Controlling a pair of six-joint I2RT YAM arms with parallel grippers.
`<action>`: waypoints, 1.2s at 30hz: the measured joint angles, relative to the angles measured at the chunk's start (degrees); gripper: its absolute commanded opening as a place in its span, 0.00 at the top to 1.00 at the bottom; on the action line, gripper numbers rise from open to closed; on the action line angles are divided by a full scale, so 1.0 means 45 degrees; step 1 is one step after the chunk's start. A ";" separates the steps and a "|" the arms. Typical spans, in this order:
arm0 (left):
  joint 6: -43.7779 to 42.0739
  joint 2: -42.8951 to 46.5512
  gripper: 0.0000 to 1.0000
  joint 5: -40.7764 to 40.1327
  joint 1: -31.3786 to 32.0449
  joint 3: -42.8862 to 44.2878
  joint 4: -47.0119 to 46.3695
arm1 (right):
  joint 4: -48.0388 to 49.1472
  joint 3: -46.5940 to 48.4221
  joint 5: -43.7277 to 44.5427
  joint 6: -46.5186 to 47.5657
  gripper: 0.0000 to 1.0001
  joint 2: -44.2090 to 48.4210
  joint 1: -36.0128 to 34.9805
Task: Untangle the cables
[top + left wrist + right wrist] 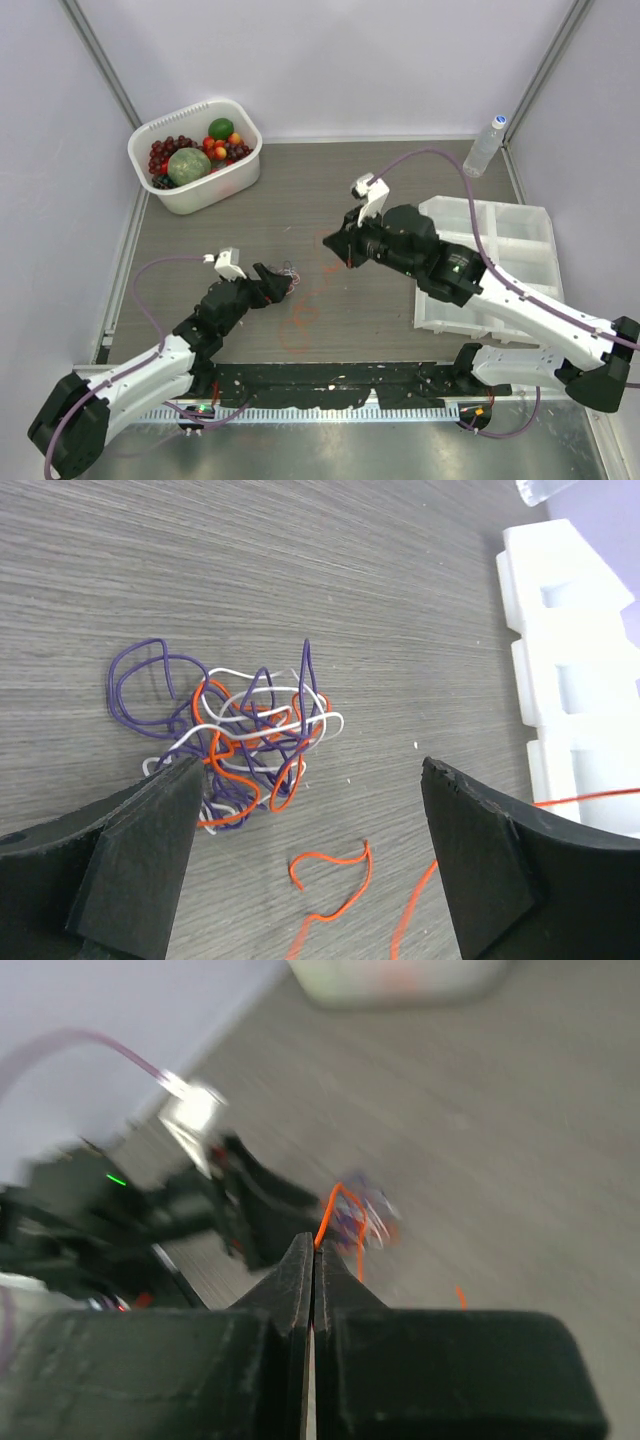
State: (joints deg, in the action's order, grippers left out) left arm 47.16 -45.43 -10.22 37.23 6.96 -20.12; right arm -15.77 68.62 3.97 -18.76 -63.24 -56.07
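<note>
A small tangle of purple, orange and white cables [240, 742] lies on the grey table, just past my left gripper's left fingertip. It also shows in the top view [291, 270]. My left gripper [310, 780] is open and empty, low over the table [277, 283]. A loose orange cable [338, 878] lies between its fingers. My right gripper [314, 1244] is shut on the end of an orange cable [337, 1200], which loops back toward the blurred tangle [365, 1215]. In the top view the right gripper [338, 250] is right of the tangle, above orange strands on the table [300, 318].
A white basket [247, 160] of fruit stands at the back left. A white compartment tray [505, 235] lies on the right, under the right arm; its edge shows in the left wrist view [570, 670]. A clear bottle [485, 145] stands at the back right.
</note>
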 measured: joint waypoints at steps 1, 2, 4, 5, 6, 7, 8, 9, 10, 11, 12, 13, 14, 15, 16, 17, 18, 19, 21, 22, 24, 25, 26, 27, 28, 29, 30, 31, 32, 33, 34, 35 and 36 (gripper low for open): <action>0.0039 0.0291 0.05 0.0019 -0.0005 -0.0185 -0.0058 | -0.0233 -0.0520 0.0160 -0.0063 0.99 0.0010 0.0000; 0.0083 0.0583 0.05 0.0029 -0.0005 -0.0364 -0.0107 | -0.0539 -0.1078 0.0355 -0.0146 0.99 0.0073 0.0000; 0.0112 0.1005 0.05 0.0024 -0.0005 -0.0631 -0.0151 | -0.1200 -0.1734 0.0685 -0.0238 0.99 0.0403 0.0010; 0.0131 0.1083 0.05 0.0024 -0.0005 -0.0690 -0.0170 | -0.1574 -0.1836 0.0865 -0.0238 0.99 0.0738 0.0010; 0.0136 0.1083 0.05 0.0019 -0.0005 -0.0699 -0.0199 | -0.1647 -0.1821 0.0986 -0.0233 0.99 0.1015 0.0015; 0.0141 0.1049 0.05 0.0024 -0.0005 -0.0699 -0.0248 | -0.1705 -0.1710 0.1127 -0.0185 0.99 0.1379 0.0015; 0.0146 0.0986 0.05 0.0024 -0.0005 -0.0704 -0.0335 | -0.1836 -0.1438 0.1258 -0.0126 0.99 0.1700 0.0015; 0.0146 0.0918 0.05 0.0029 -0.0005 -0.0704 -0.0418 | -0.1943 -0.1025 0.1433 -0.0010 0.99 0.1933 0.0015; 0.0146 0.0835 0.05 0.0029 -0.0005 -0.0699 -0.0486 | -0.2011 -0.0500 0.1632 0.0121 0.99 0.2064 0.0015; 0.0146 0.0763 0.05 0.0034 -0.0005 -0.0699 -0.0529 | -0.2030 0.0078 0.1831 0.0267 0.99 0.2093 0.0015; 0.0146 0.0704 0.04 0.0034 -0.0005 -0.0699 -0.0549 | -0.2021 0.0515 0.1977 0.0393 0.99 0.2103 0.0015; 0.0146 0.0699 0.03 0.0044 -0.0005 -0.0699 -0.0549 | -0.2025 0.1025 0.2176 0.0559 0.99 0.2055 0.0019; 0.0141 0.0709 0.02 0.0058 -0.0005 -0.0704 -0.0563 | -0.1987 0.1418 0.2346 0.0699 0.99 0.2030 0.0029; 0.0141 0.0733 0.00 0.0078 -0.0005 -0.0719 -0.0646 | -0.1914 0.1651 0.2501 0.0816 0.99 0.1938 0.0049; 0.0141 0.0787 0.00 0.0097 -0.0005 -0.0748 -0.0743 | -0.1885 0.1753 0.2623 0.0874 0.99 0.1904 0.0049; 0.0136 0.0879 0.00 0.0121 -0.0010 -0.0782 -0.0801 | -0.1880 0.1758 0.2744 0.0903 0.99 0.1870 0.0068; 0.0136 0.1001 0.00 0.0141 -0.0024 -0.0811 -0.0816 | -0.1880 0.1690 0.2807 0.0903 0.99 0.1851 0.0073; 0.0136 0.1122 0.00 0.0155 -0.0024 -0.0826 -0.0816 | -0.1690 0.1389 0.2822 0.0840 0.99 0.1826 0.0073; 0.0136 0.1365 0.00 0.0175 -0.0029 -0.0840 -0.0855 | -0.1311 0.0384 0.2783 0.0573 0.99 0.1836 0.0073; 0.0136 0.1457 0.00 0.0180 -0.0029 -0.0840 -0.0894 | -0.1224 -0.0151 0.2764 0.0393 0.99 0.1846 0.0073; 0.0136 0.1588 0.00 0.0199 -0.0029 -0.0840 -0.1015 | -0.0860 -0.1977 0.2725 -0.0282 0.99 0.1938 0.0073; 0.0131 0.1622 0.00 0.0228 -0.0029 -0.0840 -0.1069 | -0.0733 -0.2900 0.2696 -0.0627 1.00 0.1875 0.0073; 0.0131 0.1632 0.00 0.0238 -0.0029 -0.0840 -0.1107 | -0.0743 -0.3662 0.2676 -0.0908 0.99 0.1821 0.0073; 0.0121 0.1632 0.00 0.0282 -0.0029 -0.0845 -0.1161 | -0.0733 -0.4687 0.2676 -0.1350 0.99 0.1802 0.0073; 0.0112 0.1622 0.00 0.0291 -0.0029 -0.0845 -0.1200 | -0.0894 -0.5338 0.2691 -0.1666 0.99 0.1783 0.0073; 0.0097 0.1617 0.00 0.0321 -0.0029 -0.0845 -0.1273 | -0.1103 -0.6081 0.2793 -0.2089 0.99 0.1753 0.0073; 0.0092 0.1598 0.00 0.0345 -0.0029 -0.0845 -0.1336 | -0.1384 -0.6533 0.2875 -0.2409 0.99 0.1710 0.0097; 0.0097 0.1540 0.00 0.0389 -0.0029 -0.0845 -0.1438 | -0.1583 -0.6776 0.2953 -0.2637 0.99 0.1676 0.0136; 0.0097 0.1457 0.00 0.0427 -0.0029 -0.0845 -0.1540 | -0.1807 -0.6917 0.3070 -0.2895 0.99 0.1617 0.0214; 0.0092 0.1341 0.00 0.0466 -0.0029 -0.0845 -0.1632 | -0.1948 -0.6941 0.3162 -0.3089 0.99 0.1535 0.0316; 0.0092 0.1239 0.00 0.0515 -0.0029 -0.0845 -0.1671 | -0.1938 -0.6936 0.3235 -0.3254 0.99 0.1447 0.0427; 0.0087 0.1161 0.00 0.0534 -0.0029 -0.0845 -0.1681 | -0.1885 -0.6936 0.3279 -0.3371 0.99 0.1375 0.0515; 0.0087 0.1093 0.00 0.0563 -0.0029 -0.0845 -0.1676 | -0.1851 -0.6936 0.3322 -0.3521 0.99 0.1209 0.0627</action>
State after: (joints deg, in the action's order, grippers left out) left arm 47.55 -40.51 -7.68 37.10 3.16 -27.66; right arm -24.10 37.41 18.92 -34.61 -57.80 -53.25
